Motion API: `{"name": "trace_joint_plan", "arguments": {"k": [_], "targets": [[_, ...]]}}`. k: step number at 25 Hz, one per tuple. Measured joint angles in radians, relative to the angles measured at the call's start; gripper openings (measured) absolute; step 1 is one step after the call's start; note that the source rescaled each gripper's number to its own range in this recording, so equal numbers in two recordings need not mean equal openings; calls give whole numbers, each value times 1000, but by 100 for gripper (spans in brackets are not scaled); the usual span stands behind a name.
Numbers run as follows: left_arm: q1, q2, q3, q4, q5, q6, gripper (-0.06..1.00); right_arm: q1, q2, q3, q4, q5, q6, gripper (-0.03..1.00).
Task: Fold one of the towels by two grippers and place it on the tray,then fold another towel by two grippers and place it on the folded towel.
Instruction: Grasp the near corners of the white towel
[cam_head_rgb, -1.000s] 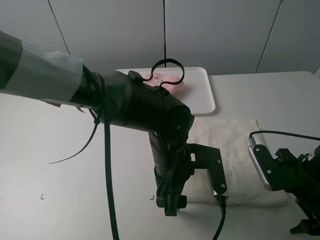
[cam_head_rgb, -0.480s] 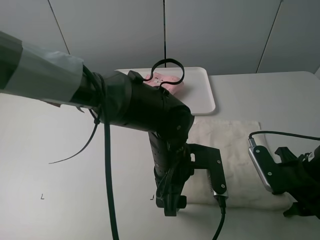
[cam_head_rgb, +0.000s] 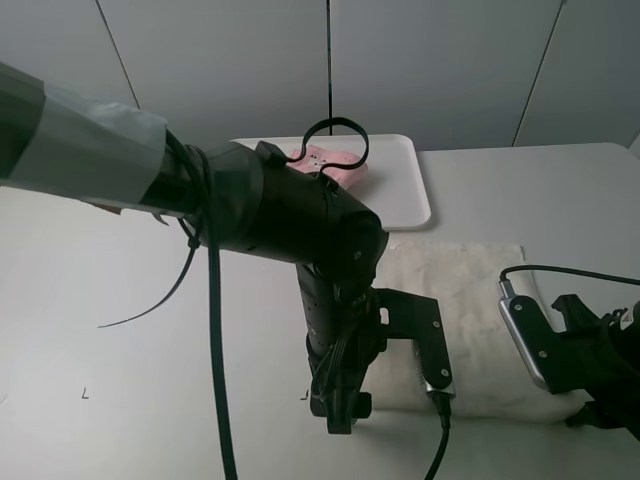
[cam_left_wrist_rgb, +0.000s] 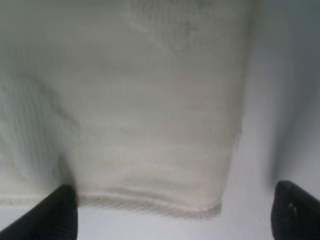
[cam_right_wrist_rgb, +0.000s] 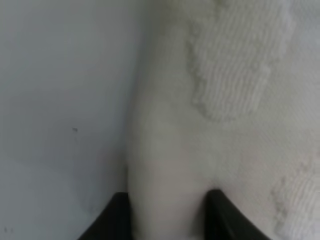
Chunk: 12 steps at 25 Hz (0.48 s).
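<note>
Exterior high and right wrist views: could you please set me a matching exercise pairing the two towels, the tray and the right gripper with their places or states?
Column one:
1. pink towel
2. cream towel
3. tray
4. right gripper

Column two:
A. white, at the far side of the table
B. lying on the tray
C. pinching the cream towel's edge
D. spread on the table

Pairs: 1-B, 2-D, 3-A, 4-C

Soft, greyish light falls evenly from above, and the table (cam_head_rgb: 120, 330) looks flat and matte with only faint shadows. The left arm (cam_head_rgb: 270, 215) looms huge and slightly soft near the high camera. Both wrist views are slightly blurred (the cream towel's ribbing still shows) and dimmer toward the edges.
</note>
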Motion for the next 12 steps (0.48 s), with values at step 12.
{"name": "trace_joint_plan", "arguments": {"k": [12], "targets": [[-55, 0, 0, 120, -34, -67, 91, 0, 0, 0, -8, -33, 12, 3]]}}
